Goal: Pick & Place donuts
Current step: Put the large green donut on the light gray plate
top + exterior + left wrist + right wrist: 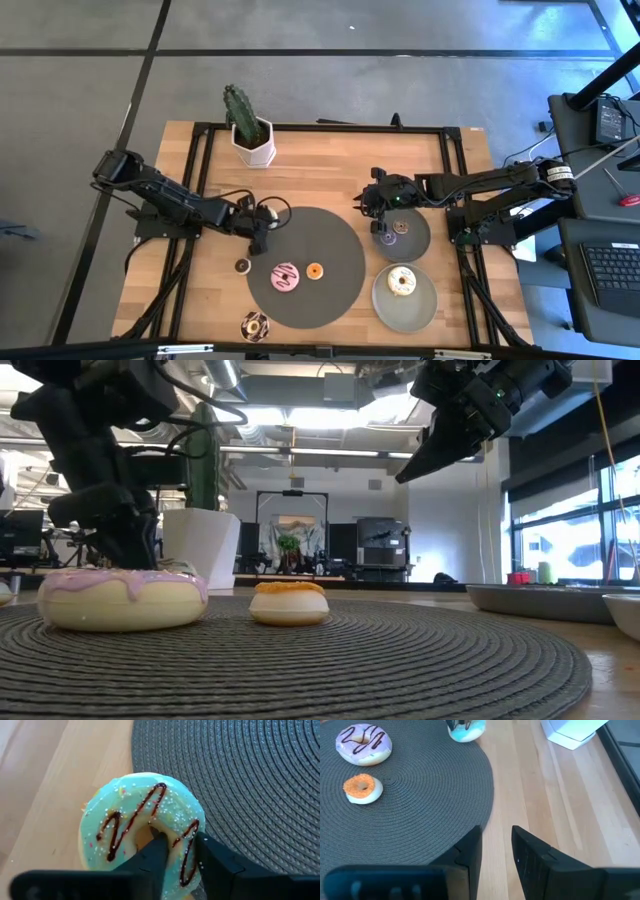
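The landmark is the large dark round woven mat (312, 266) in the middle of the pale wooden tabletop (330, 170).

The left claw (175, 851) sits at the mat's left edge, its two dark fingers pinching one side of the ring of a pale green iced donut with a chocolate zigzag and white sprinkles (144, 827): one finger goes into the hole, the other presses the outer rim. That donut lies on the bare wood, touching the mat's border.

On the mat, near its front, a pink iced donut with dark stripes (286, 277) lies just beside a small orange mini donut (314, 270). Off the mat to its left a small brown mini donut (242, 265) rests on the wood, and by the mat's front left a chocolate-sprinkled donut (252, 324) lies on the tabletop.

To the right of the mat are two round grey plates. The nearer-to-back plate (414, 236) carries a small purple mini donut (402, 227); the front plate (420, 302) holds a cream iced donut (402, 281).

The right claw (496, 851) hangs raised above the mat's right edge, close to the back plate, its fingers a narrow gap apart and holding nothing.

A white pot with a green cactus (249, 130) stands behind the mat, well apart.
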`<state>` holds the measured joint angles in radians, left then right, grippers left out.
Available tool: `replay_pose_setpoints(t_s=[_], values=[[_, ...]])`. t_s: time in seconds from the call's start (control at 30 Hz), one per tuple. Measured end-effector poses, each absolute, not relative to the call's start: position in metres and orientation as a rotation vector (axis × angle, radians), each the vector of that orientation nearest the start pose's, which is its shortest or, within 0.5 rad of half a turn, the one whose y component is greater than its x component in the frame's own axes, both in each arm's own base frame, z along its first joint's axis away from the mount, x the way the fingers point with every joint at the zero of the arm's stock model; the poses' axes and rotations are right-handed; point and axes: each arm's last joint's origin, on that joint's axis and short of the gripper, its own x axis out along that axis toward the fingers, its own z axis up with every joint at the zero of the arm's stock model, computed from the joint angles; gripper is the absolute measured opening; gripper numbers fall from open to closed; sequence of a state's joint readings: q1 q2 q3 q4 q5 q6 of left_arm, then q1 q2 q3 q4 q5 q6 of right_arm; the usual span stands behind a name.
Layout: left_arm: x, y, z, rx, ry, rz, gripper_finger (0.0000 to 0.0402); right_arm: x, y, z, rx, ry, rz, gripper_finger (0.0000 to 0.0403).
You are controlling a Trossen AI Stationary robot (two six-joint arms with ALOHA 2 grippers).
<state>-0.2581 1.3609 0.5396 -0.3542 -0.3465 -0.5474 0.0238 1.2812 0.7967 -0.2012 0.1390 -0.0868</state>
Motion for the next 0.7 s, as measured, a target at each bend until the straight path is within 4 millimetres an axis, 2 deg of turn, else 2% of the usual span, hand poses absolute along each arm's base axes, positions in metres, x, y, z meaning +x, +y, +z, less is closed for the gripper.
replay_pose_setpoints(t_s=[0.2, 0.33, 0.53, 0.7], values=[[0.212, -0.046, 0.142, -0.067, 1.079, 0.315, 0.0014, 0.264, 0.002, 0.234, -0.139, 0.688, -0.081, 0.0108], [0.230, -0.051, 0.167, -0.008, 1.033, 0.252, 0.0012, 0.264, 0.002, 0.234, -0.142, 0.688, -0.081, 0.0108], [0.263, -0.061, 0.212, 0.040, 0.850, 0.110, 0.0007, 0.267, 0.002, 0.238, -0.159, 0.639, -0.068, 0.0108], [0.285, -0.068, 0.219, 0.100, 0.811, -0.060, 0.0007, 0.272, 0.009, 0.245, -0.248, 0.535, 0.169, 0.0108]])
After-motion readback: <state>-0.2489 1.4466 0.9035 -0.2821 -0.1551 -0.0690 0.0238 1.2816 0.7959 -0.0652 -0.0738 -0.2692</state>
